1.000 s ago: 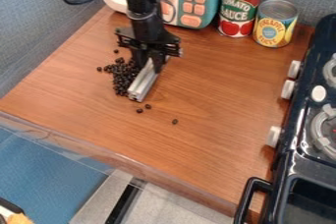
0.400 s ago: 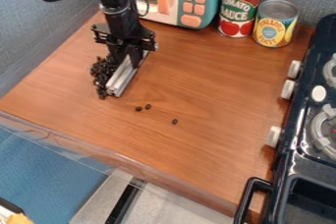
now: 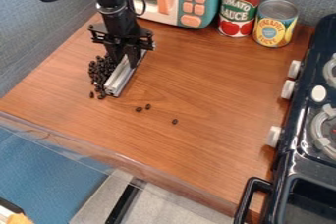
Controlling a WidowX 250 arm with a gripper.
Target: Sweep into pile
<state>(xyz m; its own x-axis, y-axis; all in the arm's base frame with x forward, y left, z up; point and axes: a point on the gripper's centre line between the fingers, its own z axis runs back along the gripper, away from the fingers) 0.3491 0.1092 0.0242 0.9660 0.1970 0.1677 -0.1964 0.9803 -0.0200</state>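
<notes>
The black gripper [image 3: 125, 61] hangs low over the left part of the wooden surface, shut on a silver metal bar [image 3: 121, 77]. The bar lies along the surface at a slant, its near end toward the front. A heap of small dark beans [image 3: 99, 72] is gathered along the bar's left side, close against it. Two loose beans [image 3: 143, 108] lie close together in front and to the right of the bar, and a single bean [image 3: 175, 121] sits farther right.
A toy microwave [image 3: 187, 2] stands at the back, with a tomato sauce can [image 3: 239, 9] and a yellow can [image 3: 275, 25] to its right. The black toy stove [image 3: 295, 154] borders the right side. A blue-grey wall [image 3: 33, 31] rises at the left.
The gripper and bar have moved left, and the bean heap has shifted left with them. The loose beans at the front right have stayed almost in place.
</notes>
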